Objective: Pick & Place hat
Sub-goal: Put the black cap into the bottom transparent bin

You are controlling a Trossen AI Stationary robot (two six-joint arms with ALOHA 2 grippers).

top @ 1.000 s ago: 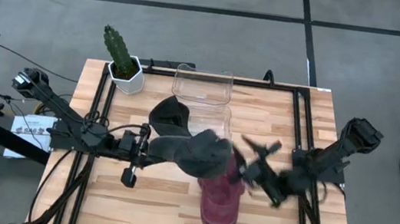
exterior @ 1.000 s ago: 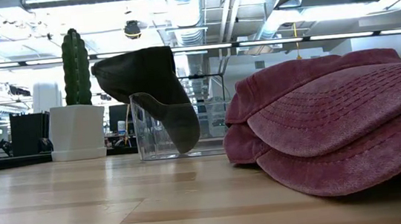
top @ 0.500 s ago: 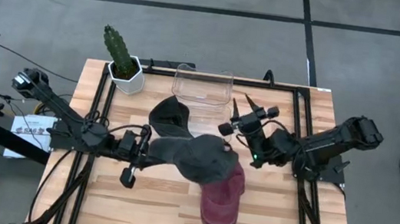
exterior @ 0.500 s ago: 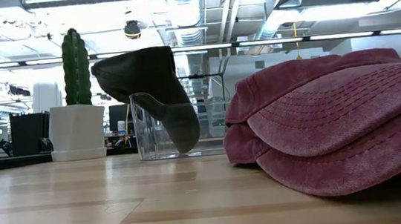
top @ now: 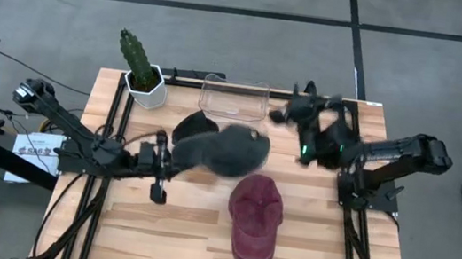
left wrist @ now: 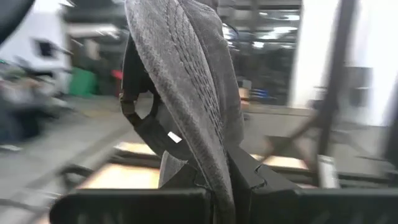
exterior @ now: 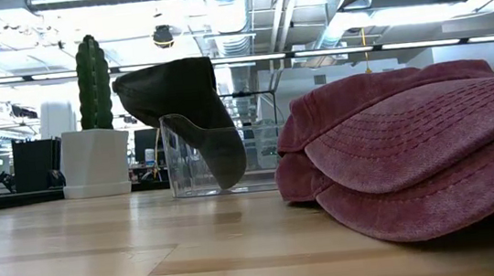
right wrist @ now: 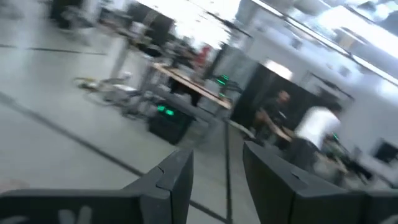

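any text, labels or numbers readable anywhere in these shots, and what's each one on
None can be read.
White card beside the table's left edge, under the left arm: dark print, too small to read.
Grey hat in the left gripper: small white tag, no legible text.
Red hat: no visible lettering.

Grey hat covers the left gripper's fingertips in the wrist view. Maroon cap runs off the low view's right edge. Right gripper smears with motion from above; people beyond it are blurred shapes.
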